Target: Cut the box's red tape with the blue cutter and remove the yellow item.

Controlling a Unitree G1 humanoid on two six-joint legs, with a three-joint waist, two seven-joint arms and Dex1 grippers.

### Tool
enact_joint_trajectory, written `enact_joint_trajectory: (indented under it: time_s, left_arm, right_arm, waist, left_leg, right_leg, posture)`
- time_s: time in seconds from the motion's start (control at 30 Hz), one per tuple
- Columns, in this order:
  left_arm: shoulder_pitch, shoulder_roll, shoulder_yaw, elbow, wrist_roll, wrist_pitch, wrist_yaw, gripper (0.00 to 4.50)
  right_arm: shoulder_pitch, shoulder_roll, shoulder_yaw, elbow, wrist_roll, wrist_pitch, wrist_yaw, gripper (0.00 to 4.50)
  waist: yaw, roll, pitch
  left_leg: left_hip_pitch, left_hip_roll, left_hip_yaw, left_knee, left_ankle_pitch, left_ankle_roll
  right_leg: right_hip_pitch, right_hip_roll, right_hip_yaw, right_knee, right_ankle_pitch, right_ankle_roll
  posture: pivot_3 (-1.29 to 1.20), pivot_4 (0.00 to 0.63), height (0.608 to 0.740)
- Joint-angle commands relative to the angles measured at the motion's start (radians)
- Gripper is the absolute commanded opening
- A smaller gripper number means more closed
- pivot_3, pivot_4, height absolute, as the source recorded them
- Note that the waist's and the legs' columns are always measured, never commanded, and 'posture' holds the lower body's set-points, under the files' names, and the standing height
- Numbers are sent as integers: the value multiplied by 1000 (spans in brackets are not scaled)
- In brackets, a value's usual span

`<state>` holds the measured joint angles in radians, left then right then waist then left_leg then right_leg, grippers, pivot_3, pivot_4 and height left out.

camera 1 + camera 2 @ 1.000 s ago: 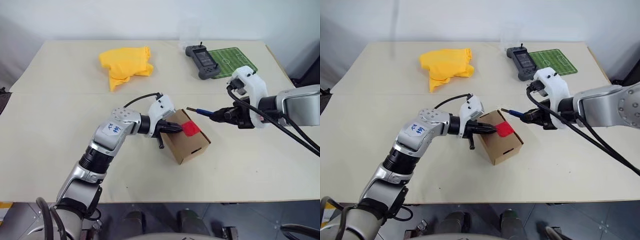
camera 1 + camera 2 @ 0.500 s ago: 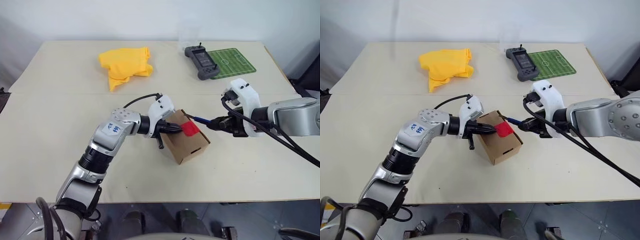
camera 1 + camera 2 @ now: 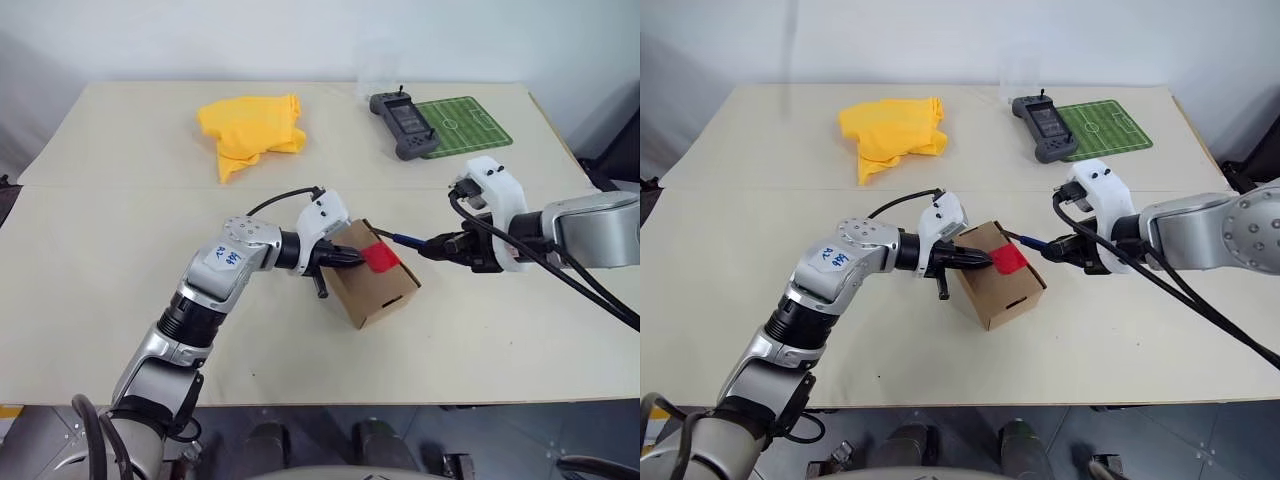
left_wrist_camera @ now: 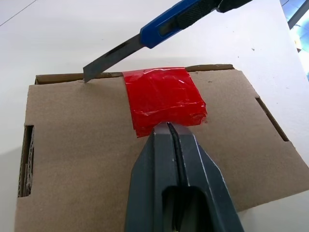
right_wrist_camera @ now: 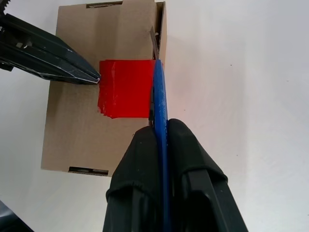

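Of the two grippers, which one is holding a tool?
The right gripper: it is shut on the blue cutter, whose blade reaches the box edge beside the red tape. The left gripper is shut and empty, pressing on the lid.

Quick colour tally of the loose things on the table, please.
Yellow: 1, the cloth
Green: 1, the pitch mat
Dark grey: 1, the handheld controller
Brown: 1, the box with red tape
Blue: 1, the cutter
Total: 5
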<state>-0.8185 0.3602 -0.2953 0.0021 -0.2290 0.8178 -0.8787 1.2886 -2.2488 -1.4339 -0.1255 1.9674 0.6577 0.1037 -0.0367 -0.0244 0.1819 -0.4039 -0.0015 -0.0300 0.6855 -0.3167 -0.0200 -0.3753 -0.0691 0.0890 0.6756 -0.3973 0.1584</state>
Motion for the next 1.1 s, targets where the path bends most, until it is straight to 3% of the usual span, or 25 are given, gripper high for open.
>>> enact_joint_trajectory:
  time_s: [0.03, 0.57, 1.1]
  left_arm:
    - [7, 3, -23, -7, 2, 8, -2, 0]
    - [4, 3, -27, -6, 1, 8, -8, 0]
    - [3, 4, -29, -9, 0, 8, -11, 0]
  right_arm:
    - [-18, -3, -4, -1, 5, 16, 12, 29]
    - [-71, 39, 57, -9, 5, 23, 58, 29]
    - [-216, 110, 231, -91, 5, -13, 84, 29]
  waist:
    - [0, 0, 0]
    - [1, 0, 0]
    - [6, 0, 0]
  left_leg:
    - [0, 0, 0, 0, 0, 0]
    - [0, 0, 0, 0, 0, 0]
    - [0, 0, 0, 0, 0, 1]
  right_leg:
    - [0, 0, 0, 0, 0, 0]
    - [0, 0, 0, 0, 0, 0]
    - [0, 0, 0, -1, 0, 0]
  posture:
    - [0, 150, 740]
    - [0, 150, 740]
    - [0, 150, 740]
